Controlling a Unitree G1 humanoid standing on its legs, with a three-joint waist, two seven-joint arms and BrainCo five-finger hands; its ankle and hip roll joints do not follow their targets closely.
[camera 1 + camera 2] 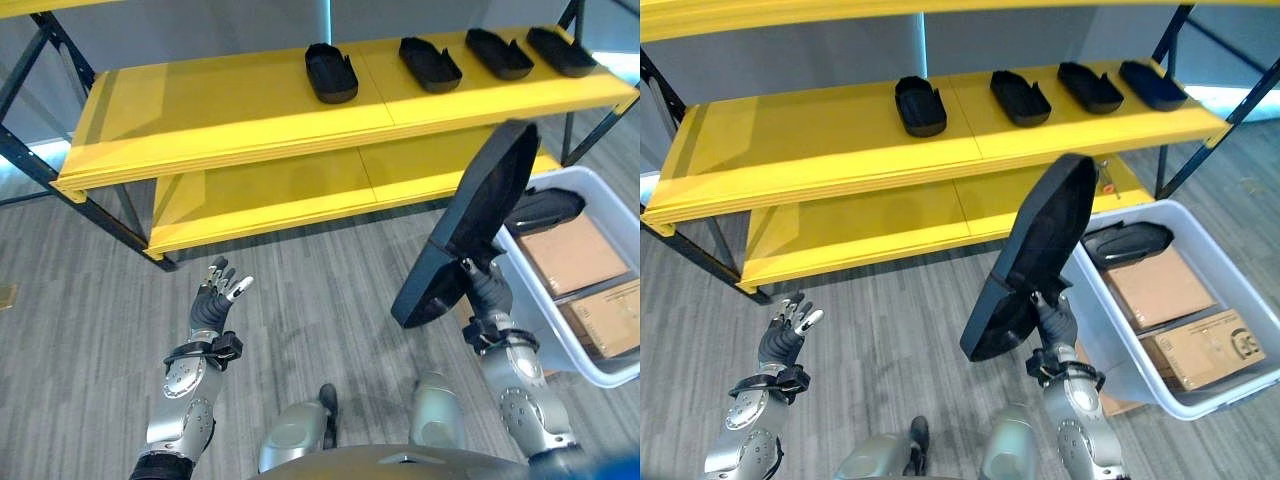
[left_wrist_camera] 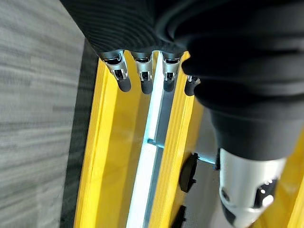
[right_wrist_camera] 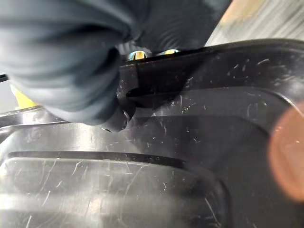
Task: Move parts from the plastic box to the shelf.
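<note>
My right hand is shut on the side edge of a long black tray-shaped part, holding it upright and tilted in the air beside the white plastic box. In the right wrist view the part sits close against the hand, scratched and glossy. Another black part lies in the box's far end, over cardboard boxes. Several matching black parts rest in a row on the yellow shelf. My left hand hovers open above the floor, low on the left, holding nothing.
A second, lower yellow shelf board runs under the top one. Black metal frame legs stand at the shelf's left and right ends. Grey wood-pattern floor lies between me and the shelf.
</note>
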